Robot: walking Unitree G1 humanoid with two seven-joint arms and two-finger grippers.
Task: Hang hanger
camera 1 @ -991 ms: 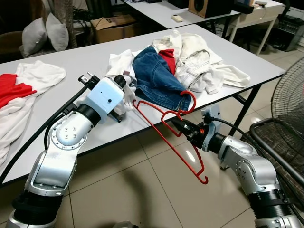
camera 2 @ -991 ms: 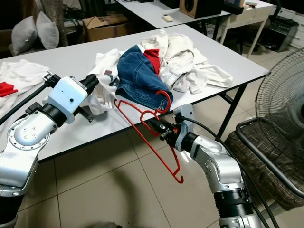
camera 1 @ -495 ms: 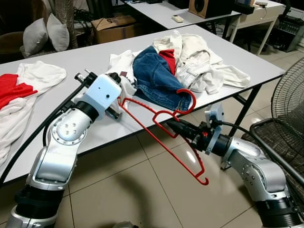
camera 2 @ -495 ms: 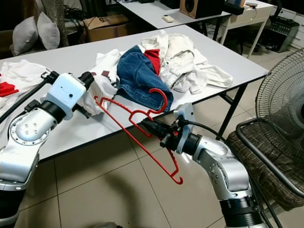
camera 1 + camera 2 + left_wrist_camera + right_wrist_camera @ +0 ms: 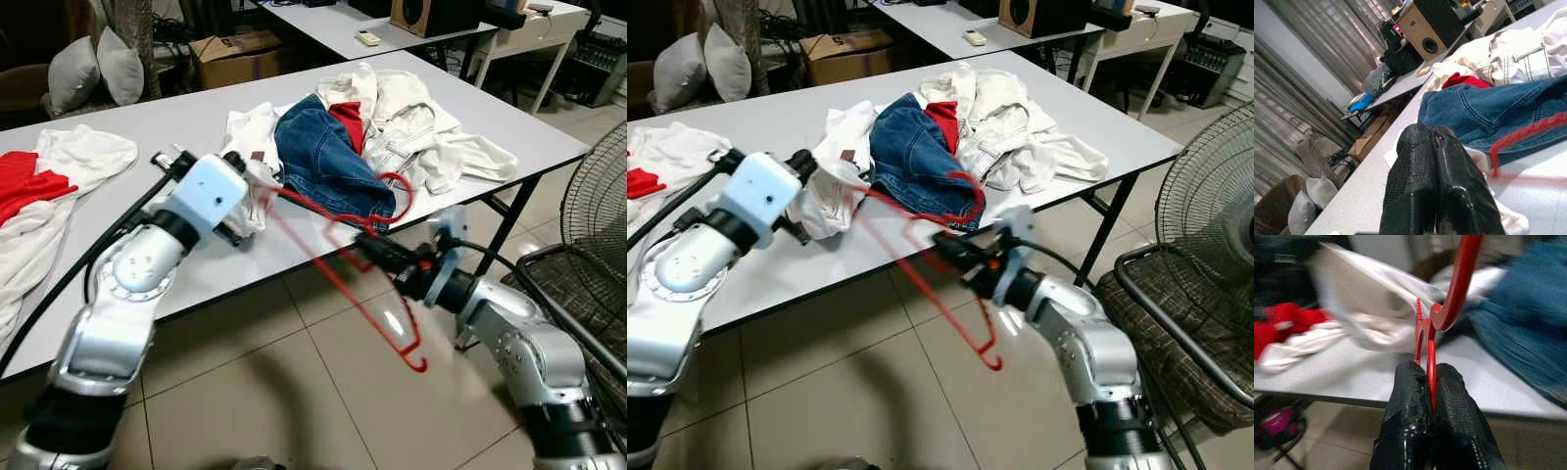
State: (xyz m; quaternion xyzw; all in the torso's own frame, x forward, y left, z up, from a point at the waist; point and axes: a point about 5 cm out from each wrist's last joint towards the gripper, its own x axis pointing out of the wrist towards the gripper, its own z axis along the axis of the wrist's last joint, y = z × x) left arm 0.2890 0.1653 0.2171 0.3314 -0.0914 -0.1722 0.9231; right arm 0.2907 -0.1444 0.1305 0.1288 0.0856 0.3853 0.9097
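Far left on the tabletop (image 5: 147, 127): red and white garments (image 5: 44, 186), spread flat and partly over the near edge. Next, left gripper (image 5: 1432, 142) held low over the tabletop beside a crumpled white cloth (image 5: 257, 181), jaws closed on the cloth. Just past it, a heap of laundry: blue jeans (image 5: 323, 162) in front, a red scrap (image 5: 348, 117) tucked behind, pale cream clothes (image 5: 421, 132) trailing toward the far right corner. Red hanger (image 5: 367, 284), blurred, slanting from the cloth near the left gripper down across the tabletop's front edge, hook (image 5: 397, 196) curled up against the jeans, lower tip hanging above the tiled floor (image 5: 294, 392). Right gripper (image 5: 1429, 382) off the front edge, below the jeans, jaws pinching the hanger's thin red frame near the base of the hook. At far right, a standing fan's wire guard (image 5: 598, 196) and a dark chair (image 5: 1176, 294).
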